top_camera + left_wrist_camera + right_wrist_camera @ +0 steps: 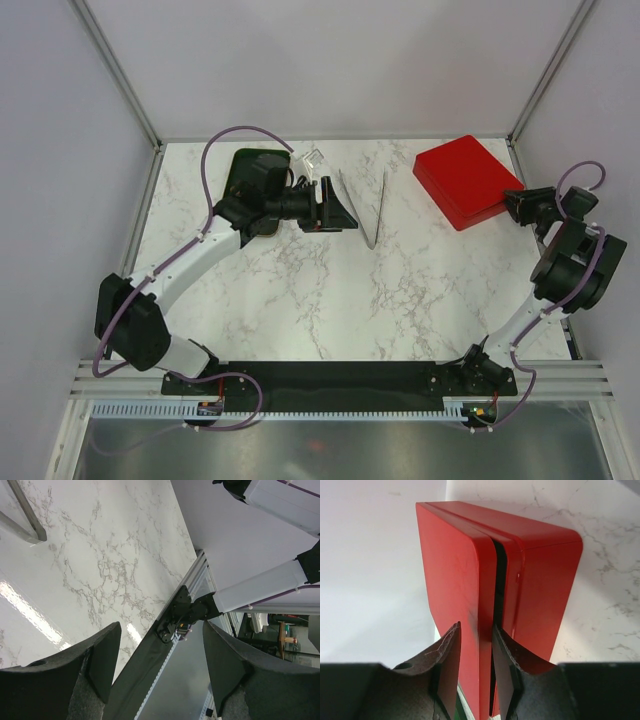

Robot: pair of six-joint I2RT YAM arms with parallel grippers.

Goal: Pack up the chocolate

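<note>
No sign of the chocolate in any view: not on the table (300, 300), not between either pair of jaws. Possibly already inside the red box (465, 180) at upper right of the top view, but cannot tell. Seen from the right wrist, closed or nearly so, with only a dark slit between lid and base. Right gripper (476, 652) at the bottom of that frame, jaws narrowly parted and straddling the lid's edge; cannot tell whether pinching it or just off it. Left gripper (162, 645) spread wide, holding nothing, hovering over bare marble near the tongs (366, 205) at top centre. Beside it, toward upper left, a dark tray (250, 165) and a clear plastic piece (313, 158), contents unreadable. Judged from this: either packing finished with the lid in place, or nothing yet begun; cannot settle which.
</note>
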